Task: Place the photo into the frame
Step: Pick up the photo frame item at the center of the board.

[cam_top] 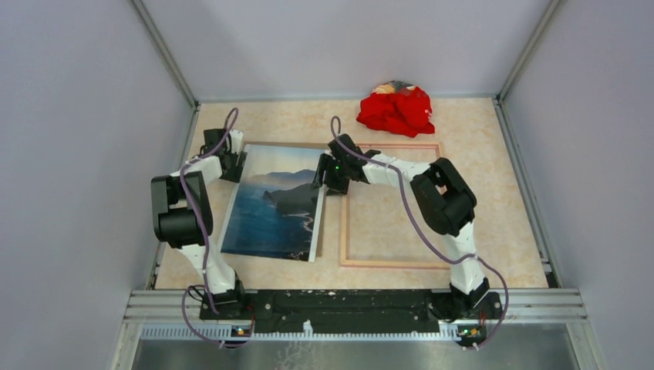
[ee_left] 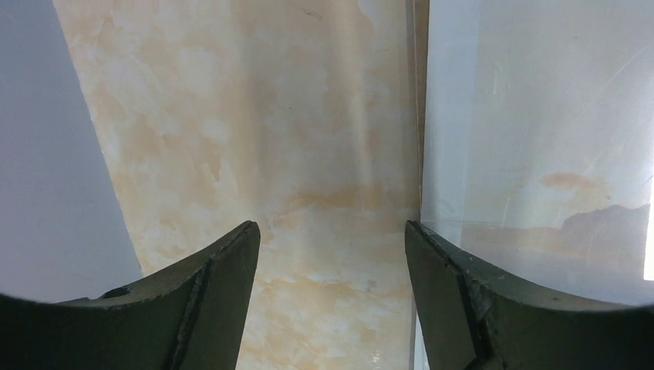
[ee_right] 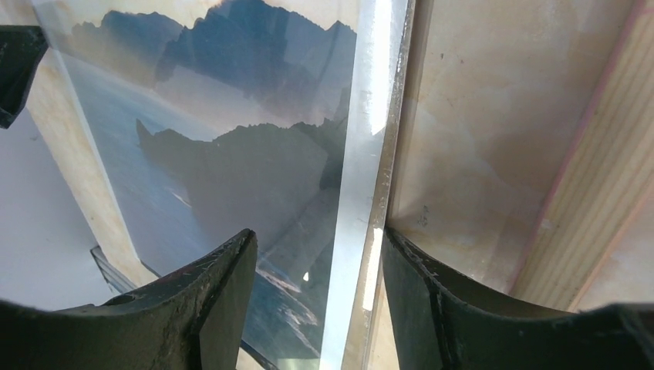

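Note:
The photo (cam_top: 274, 204), a blue sea with dark cliffs, lies flat on the table to the left of the frame (cam_top: 389, 264), a thin pink rectangle around bare tabletop. My left gripper (cam_top: 231, 163) stands open at the photo's far left corner. In the left wrist view, this gripper (ee_left: 332, 227) has tabletop between its fingers, and the photo (ee_left: 540, 154) runs past the right finger. My right gripper (cam_top: 328, 179) is open at the photo's far right edge. Seen from the right wrist, it (ee_right: 316, 235) straddles the white edge of the photo (ee_right: 231, 154), with the frame (ee_right: 609, 154) to the right.
A red cloth heap (cam_top: 396, 109) sits at the back of the table beyond the frame. A thin brown board (cam_top: 308, 144) shows under the photo's far edge. Grey walls close in on the table's left, right and back; a metal rail (cam_top: 355, 304) runs along the front.

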### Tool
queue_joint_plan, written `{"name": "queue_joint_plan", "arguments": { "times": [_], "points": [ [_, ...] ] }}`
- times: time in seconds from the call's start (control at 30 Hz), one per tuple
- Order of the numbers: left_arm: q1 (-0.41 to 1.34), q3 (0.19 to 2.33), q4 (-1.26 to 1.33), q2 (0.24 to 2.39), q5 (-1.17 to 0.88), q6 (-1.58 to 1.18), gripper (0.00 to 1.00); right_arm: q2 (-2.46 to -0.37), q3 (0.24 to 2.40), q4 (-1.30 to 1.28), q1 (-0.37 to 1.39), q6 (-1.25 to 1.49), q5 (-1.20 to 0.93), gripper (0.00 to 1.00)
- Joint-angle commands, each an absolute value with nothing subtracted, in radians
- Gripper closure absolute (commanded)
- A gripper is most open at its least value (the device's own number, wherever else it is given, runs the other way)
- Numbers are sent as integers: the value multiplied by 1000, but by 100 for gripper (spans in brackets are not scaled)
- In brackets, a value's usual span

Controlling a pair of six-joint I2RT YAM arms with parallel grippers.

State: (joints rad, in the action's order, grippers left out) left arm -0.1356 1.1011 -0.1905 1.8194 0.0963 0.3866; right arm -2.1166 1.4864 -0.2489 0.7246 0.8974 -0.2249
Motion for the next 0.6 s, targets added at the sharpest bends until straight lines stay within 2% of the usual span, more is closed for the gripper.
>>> {"name": "queue_joint_plan", "arguments": {
  "times": [0.0, 0.57],
  "points": [
    [-84, 1055, -300, 1867, -9, 349, 23, -2117, 1598, -251, 771, 878, -236, 41],
    [-85, 1045, -301, 1872, 8, 347, 26, -2189, 1816, -533, 824, 727, -74, 42]
  ]
}}
